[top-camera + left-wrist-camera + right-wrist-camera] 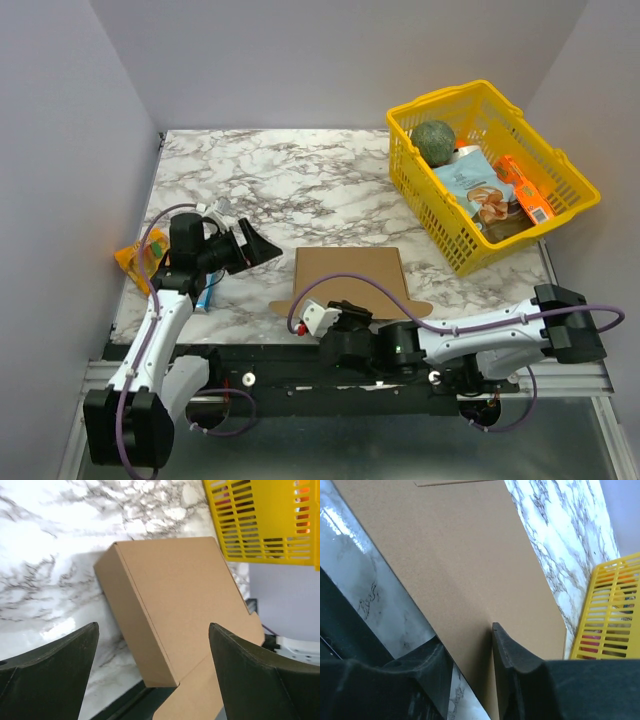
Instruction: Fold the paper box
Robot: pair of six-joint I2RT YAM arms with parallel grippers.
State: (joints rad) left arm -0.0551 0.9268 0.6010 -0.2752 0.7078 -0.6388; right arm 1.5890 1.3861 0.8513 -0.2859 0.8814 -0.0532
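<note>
The paper box (pixel 348 270) lies at the near middle of the bench (pixel 280 180); its body looks already formed, walls up and top panel down; the winged near flap is still spread flat, so tucking seems left; the right end effector (pixel 469 635) is still closing on that flap; the left end effector (pixel 154 626) hangs wide open just left; the cardboard is unprinted; packets in the yellow basket (pixel 437 97) are illegible.
</note>
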